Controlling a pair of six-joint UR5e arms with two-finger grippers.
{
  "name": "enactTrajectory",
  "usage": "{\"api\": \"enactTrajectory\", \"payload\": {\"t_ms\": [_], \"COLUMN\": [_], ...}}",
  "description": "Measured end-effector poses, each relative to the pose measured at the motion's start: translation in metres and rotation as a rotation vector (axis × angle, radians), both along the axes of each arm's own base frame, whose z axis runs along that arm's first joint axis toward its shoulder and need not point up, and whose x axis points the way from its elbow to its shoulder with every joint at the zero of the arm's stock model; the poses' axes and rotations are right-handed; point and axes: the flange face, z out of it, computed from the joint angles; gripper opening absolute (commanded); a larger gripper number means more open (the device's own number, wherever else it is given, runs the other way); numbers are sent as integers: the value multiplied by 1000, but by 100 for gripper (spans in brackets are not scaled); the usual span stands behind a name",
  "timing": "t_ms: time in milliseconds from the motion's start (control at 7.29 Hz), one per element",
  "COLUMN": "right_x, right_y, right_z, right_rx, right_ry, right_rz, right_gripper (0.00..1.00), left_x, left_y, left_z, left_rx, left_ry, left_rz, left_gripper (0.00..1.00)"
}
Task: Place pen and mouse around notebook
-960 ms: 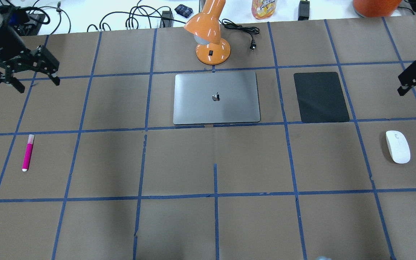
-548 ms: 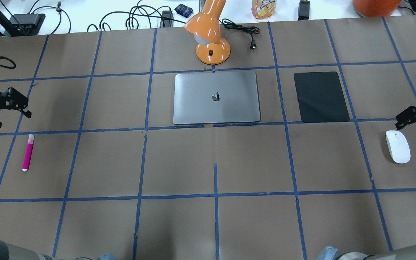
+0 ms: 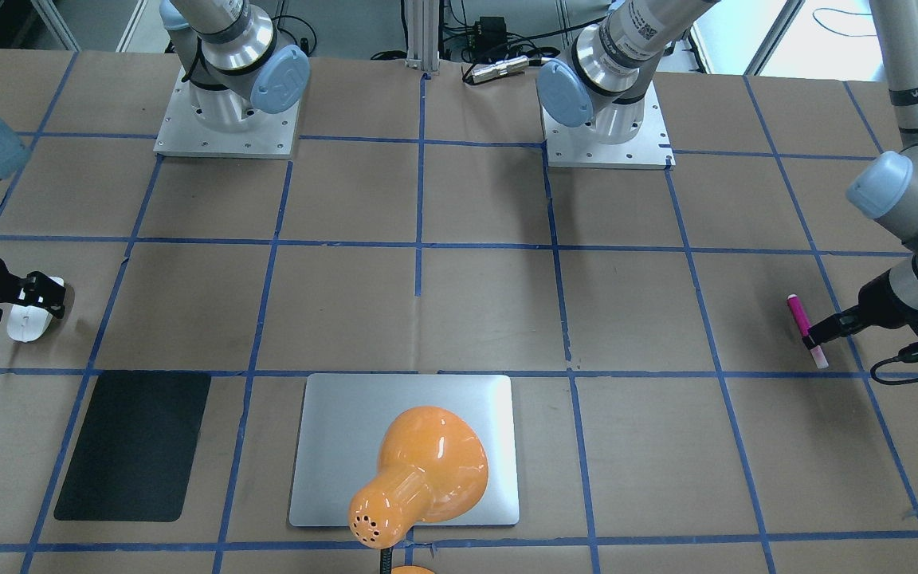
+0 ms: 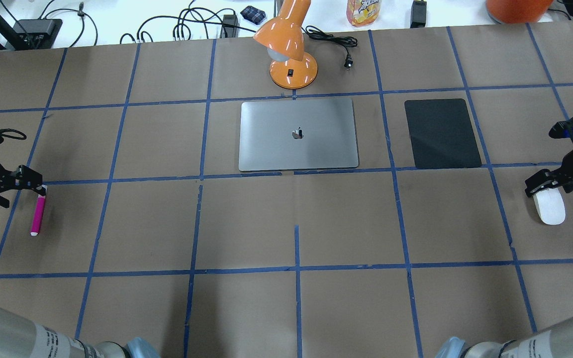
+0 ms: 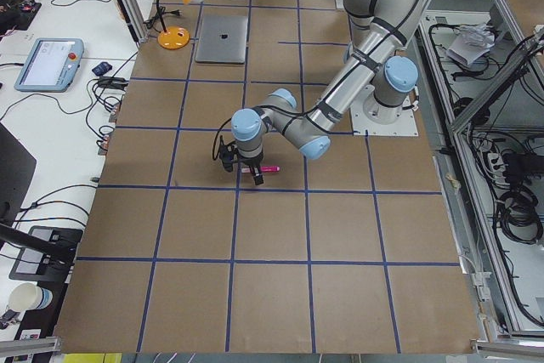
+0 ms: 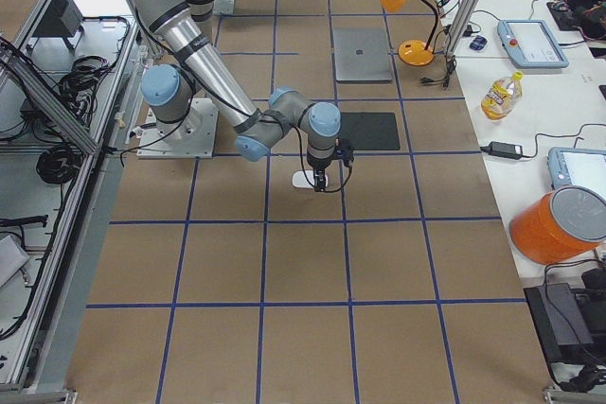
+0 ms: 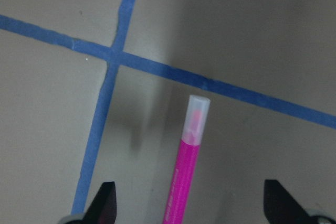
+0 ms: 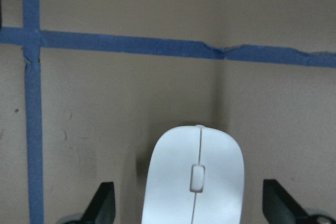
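Note:
The magenta pen [image 4: 38, 214] lies at the table's left side, pale tip toward the far edge. My left gripper [image 4: 18, 193] is low over that tip end and open. In the left wrist view the pen [image 7: 186, 171] runs up between the two spread fingertips [image 7: 105, 205]. The white mouse [image 4: 550, 209] lies at the right side. My right gripper [image 4: 545, 185] is open over its far end, and the mouse [image 8: 195, 182] sits between the fingers in the right wrist view. The silver notebook [image 4: 298, 134] lies closed at the table's centre back, far from both.
An orange desk lamp [image 4: 291, 54] stands just behind the notebook. A black mat [image 4: 441, 133] lies to the notebook's right. Cables [image 4: 187, 25] and a bottle [image 4: 363, 11] lie beyond the far edge. Blue tape lines grid the brown table [image 4: 296, 298].
Both arms have come down and toward the near side. The left gripper now straddles the pen's tip end, and the right gripper has dropped over the mouse. Pen and mouse have not moved.

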Motion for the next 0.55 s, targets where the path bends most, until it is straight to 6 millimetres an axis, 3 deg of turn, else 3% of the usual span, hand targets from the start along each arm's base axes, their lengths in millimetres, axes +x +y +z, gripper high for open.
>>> {"api": "enactTrajectory", "payload": {"t_ms": [137,274,411,548], "right_x": [1,2,2,1], "right_y": [2,3,2,2], "right_z": [-5,-7,-7,-6], "right_rx": [4,6,4,4], "right_ry": [-1,-2,-1,1], "right_rz": [6,8,13,19], "right_gripper": [98,69,52,43], "left_x": [1,-1,-5,-10], "left_y": [-1,0,2,6], "left_z": [-7,-10,-12,-14], "left_rx": [-2,-2,3,9], "left_ry": [-1,0,4,9], "left_rz": [-2,-6,-10,-13], "left_gripper": [82,76,61,52]}}
